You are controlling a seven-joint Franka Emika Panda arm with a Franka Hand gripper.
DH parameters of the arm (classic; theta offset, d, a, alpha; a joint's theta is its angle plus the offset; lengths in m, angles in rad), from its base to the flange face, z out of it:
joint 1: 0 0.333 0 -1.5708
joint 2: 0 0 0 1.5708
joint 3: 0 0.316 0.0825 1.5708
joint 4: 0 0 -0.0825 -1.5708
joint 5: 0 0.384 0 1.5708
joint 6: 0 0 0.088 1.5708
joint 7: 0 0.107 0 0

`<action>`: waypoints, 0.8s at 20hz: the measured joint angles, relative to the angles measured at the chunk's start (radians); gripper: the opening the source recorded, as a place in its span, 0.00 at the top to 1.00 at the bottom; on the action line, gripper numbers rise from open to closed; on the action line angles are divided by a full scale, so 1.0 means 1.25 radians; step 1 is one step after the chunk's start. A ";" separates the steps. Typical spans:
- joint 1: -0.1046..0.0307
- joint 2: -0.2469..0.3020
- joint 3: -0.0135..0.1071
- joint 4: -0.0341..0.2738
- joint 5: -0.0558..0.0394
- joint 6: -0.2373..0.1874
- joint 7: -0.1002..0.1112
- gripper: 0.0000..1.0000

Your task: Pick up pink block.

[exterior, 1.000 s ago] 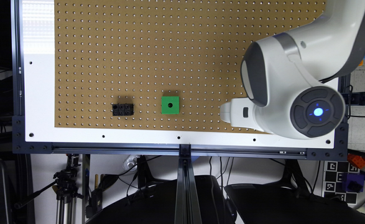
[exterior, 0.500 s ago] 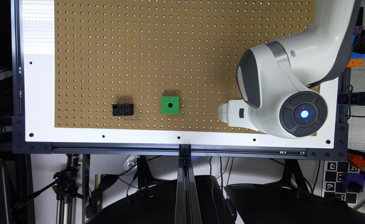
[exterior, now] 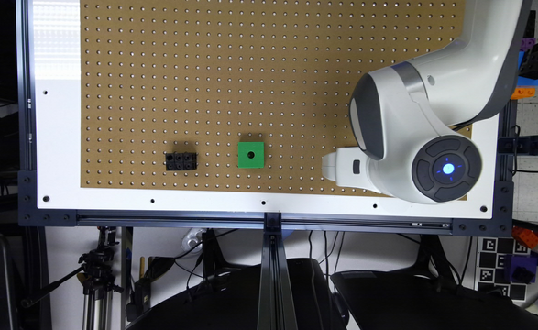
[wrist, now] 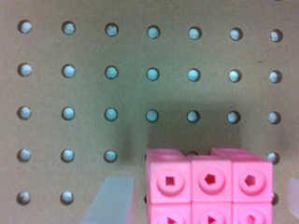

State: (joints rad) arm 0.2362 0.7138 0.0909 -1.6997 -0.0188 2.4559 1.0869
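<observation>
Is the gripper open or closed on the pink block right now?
Open: in the wrist view the fingers flank the pink block with gaps on both sides.

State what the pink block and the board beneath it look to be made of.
The pink block looks like moulded plastic with a smooth, slightly glossy finish: its colour is uniform, its edges are rounded, and a crisp angular recess sits in each cube. The board looks like matte brown hardboard or pressed fibre pegboard: flat and dull with no visible grain, drilled with an even grid of holes. The exact material cannot be confirmed.

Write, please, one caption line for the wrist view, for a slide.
Wrist view: the pink block on the brown pegboard, between the open jaws of the gripper.
</observation>
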 joint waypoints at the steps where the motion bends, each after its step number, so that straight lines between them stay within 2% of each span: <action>1: 0.000 0.012 0.000 0.002 -0.0008 0.012 0.000 0.00; 4: 0.002 0.017 0.000 0.013 -0.0029 0.012 0.001 0.00; 5: 0.002 0.018 0.001 0.014 -0.0030 0.012 0.001 1.00; 16: 0.001 0.017 0.000 0.013 -0.0030 0.007 0.001 1.00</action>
State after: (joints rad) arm 0.2372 0.7355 0.0914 -1.6830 -0.0225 2.4645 1.0878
